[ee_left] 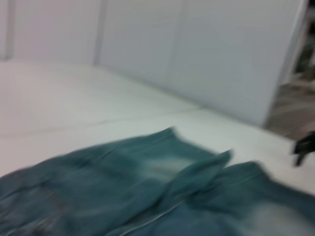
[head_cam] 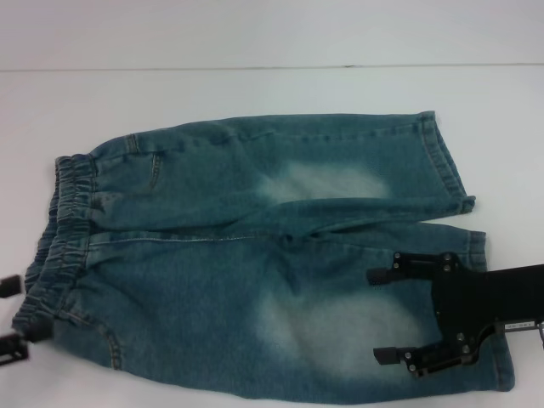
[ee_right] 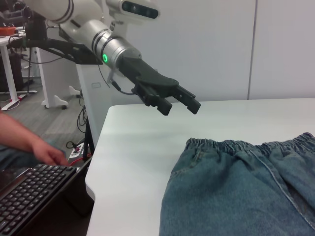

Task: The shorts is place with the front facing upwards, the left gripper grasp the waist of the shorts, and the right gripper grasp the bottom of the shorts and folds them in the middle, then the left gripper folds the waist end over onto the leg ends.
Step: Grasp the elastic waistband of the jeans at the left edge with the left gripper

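Over the near leg of the shorts [head_cam: 255, 280] hovers the right gripper [head_cam: 378, 314], fingers spread; left gripper [head_cam: 10, 316] beside the waist [head_cam: 55, 246], also spread.

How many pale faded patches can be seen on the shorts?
2. One faded patch is on the shorts' far leg; the other patch is on the near leg, beside the right gripper.

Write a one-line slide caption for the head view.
Denim shorts flat on white table; open right end effector above one leg.

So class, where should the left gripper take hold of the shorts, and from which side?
Probably the waist, the ruffled band at the robot's left. It lies flat, edge outward, so the left gripper, open just outside it, can slide in sideways.
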Motion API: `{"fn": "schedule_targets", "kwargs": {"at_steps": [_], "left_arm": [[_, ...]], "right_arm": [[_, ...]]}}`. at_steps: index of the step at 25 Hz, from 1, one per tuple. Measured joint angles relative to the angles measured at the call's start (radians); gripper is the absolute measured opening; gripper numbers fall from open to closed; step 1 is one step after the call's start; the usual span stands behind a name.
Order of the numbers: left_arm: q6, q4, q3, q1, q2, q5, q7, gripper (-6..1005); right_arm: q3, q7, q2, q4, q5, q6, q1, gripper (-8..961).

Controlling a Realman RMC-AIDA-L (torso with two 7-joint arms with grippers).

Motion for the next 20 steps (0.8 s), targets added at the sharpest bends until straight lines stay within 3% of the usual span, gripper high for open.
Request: {"fn": "schedule_targets", "kwargs": {"at_steps": [5, 9, 14, 20], "left_arm": [[-0.135, 0.219, 0.052, 0.001, -0.036, 0.070, -0.242, 856], [-0.174, 0.308, 0.082, -0.018, -0.055, 0.160, -0.347, 855], [-0.177, 0.354, 0.127, -0.055, -0.070, 0.258, -0.404, 852], [-0.181, 0.346, 0.196, -0.063, -0.073, 0.264, -0.416, 850]], "right_arm": [[0.002, -0.003, 0.000, -0.001, 0.001, 0.007, 0.000, 945], [0.002, -0.004, 0.000, -0.001, 0.001, 0.013, 0.001, 945], [0.000, -0.005, 0.000, -0.001, 0.001, 0.026, 0.002, 944], [-0.003, -0.005, 0.000, 0.001, 0.001, 0.027, 0.002, 944]]}}
